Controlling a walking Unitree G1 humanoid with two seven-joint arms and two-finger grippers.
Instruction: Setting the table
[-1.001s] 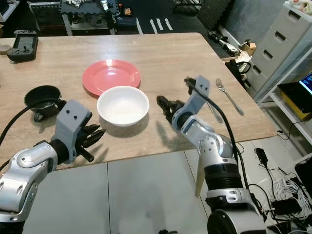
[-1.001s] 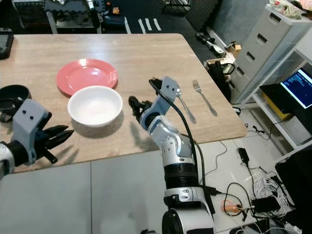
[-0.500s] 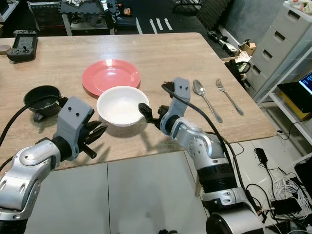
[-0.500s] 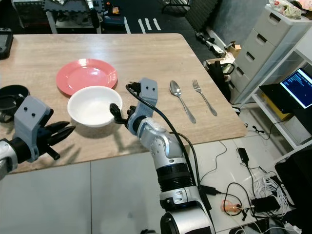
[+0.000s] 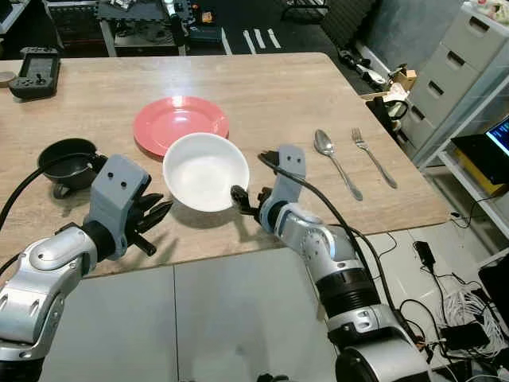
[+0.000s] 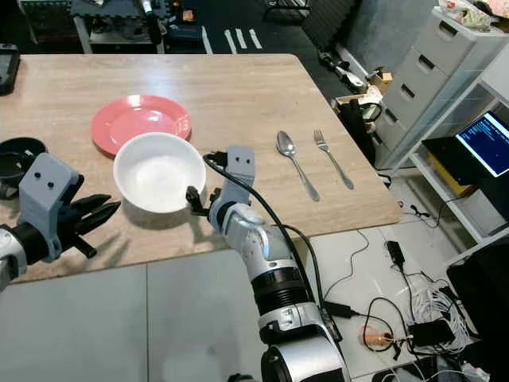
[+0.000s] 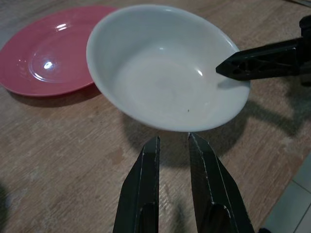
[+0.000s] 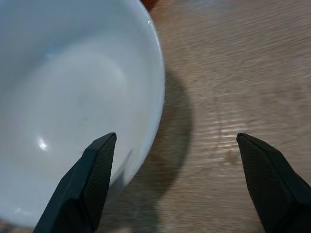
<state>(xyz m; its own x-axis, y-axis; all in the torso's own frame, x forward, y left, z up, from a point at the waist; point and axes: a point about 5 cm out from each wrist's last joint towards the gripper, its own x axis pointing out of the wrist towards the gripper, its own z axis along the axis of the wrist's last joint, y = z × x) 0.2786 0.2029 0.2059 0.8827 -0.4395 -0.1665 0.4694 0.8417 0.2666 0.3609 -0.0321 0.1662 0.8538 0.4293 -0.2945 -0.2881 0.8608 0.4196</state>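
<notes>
The white bowl [image 5: 204, 170] sits tilted near the front edge of the wooden table [image 5: 262, 87], its far rim overlapping the near edge of the red plate [image 5: 180, 123] behind it. Its open side leans toward the robot, and a shadow lies under its near side.

The right gripper [image 5: 238, 196] is at the bowl's right rim. Its fingers are spread wide, one finger [image 8: 82, 189] inside the bowl against the white wall and the other [image 8: 272, 182] out over the bare wood, so the rim runs between them without being pinched.

The left gripper [image 5: 153, 215] hovers over the table's front edge, just left of the bowl and short of it. Its two fingers [image 7: 146, 187] are nearly pressed together, with a thin gap left between them, and they hold nothing; their tips point at the bowl's underside.

Toward the table's right edge a spoon [image 5: 336, 161] and a fork [image 5: 374, 157] lie side by side, apart from each other. A small black mug [image 5: 68, 159] rests near the left edge, beside the left arm, and a black handheld controller [image 5: 34, 72] lies at the far left corner.
</notes>
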